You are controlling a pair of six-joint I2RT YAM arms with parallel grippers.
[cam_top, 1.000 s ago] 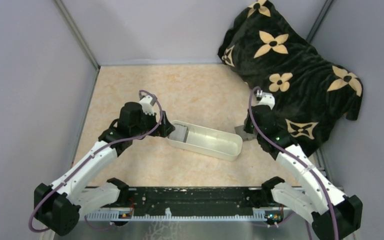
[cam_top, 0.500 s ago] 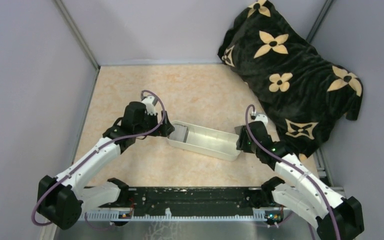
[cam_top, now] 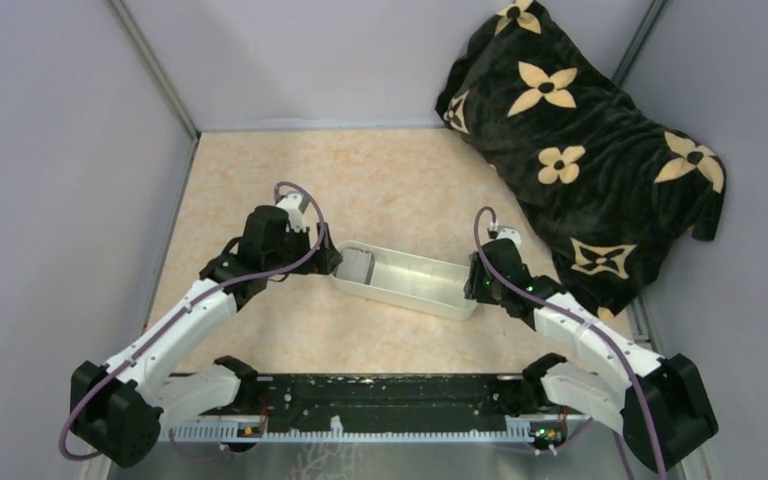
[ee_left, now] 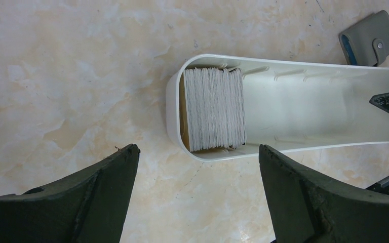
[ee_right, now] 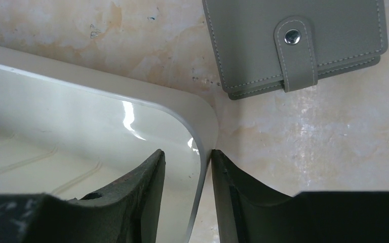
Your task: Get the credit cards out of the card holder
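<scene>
The card holder (ee_right: 253, 40) is a grey wallet lying flat and snapped shut on the table just beyond the right end of a long white tray (ee_right: 131, 96). It also shows in the left wrist view (ee_left: 367, 35), with a blue inner edge. No credit cards show outside it. My right gripper (ee_right: 188, 152) straddles the tray's right end wall, one finger inside and one outside touching the wall, with a small gap left inside. My left gripper (ee_left: 197, 148) is wide open and empty above the tray's left end.
A stack of thin white cards (ee_left: 215, 109) stands on edge in the left end of the tray (cam_top: 410, 275). A black blanket with tan flowers (cam_top: 600, 150) fills the back right corner. Grey walls enclose the table.
My right gripper has moved left and down from over the wallet to the tray's right end. My left gripper has shifted slightly at the tray's left end.
</scene>
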